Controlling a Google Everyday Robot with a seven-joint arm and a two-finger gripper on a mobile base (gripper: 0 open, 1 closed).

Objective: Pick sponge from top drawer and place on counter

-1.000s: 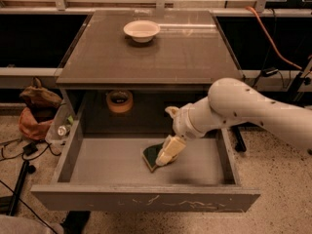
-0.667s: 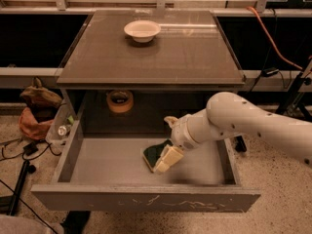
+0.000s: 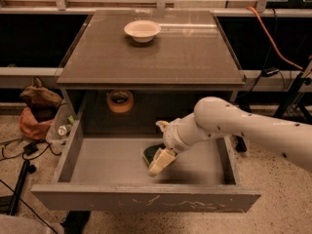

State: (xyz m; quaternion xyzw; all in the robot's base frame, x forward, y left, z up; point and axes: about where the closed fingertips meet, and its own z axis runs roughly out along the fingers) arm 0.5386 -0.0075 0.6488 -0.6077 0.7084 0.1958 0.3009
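Gripper (image 3: 161, 163) inside top drawer (image 3: 146, 199) half hides sponge (image 3: 150, 153); grip unclear.

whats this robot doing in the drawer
The robot's one arm reaches down into the pulled-out top drawer. Its gripper is right at the green-and-yellow sponge, which appears to rest on the drawer floor, not yet lifted out. The counter above has a white bowl on it, and a tan tape roll sits in the back left of the drawer.
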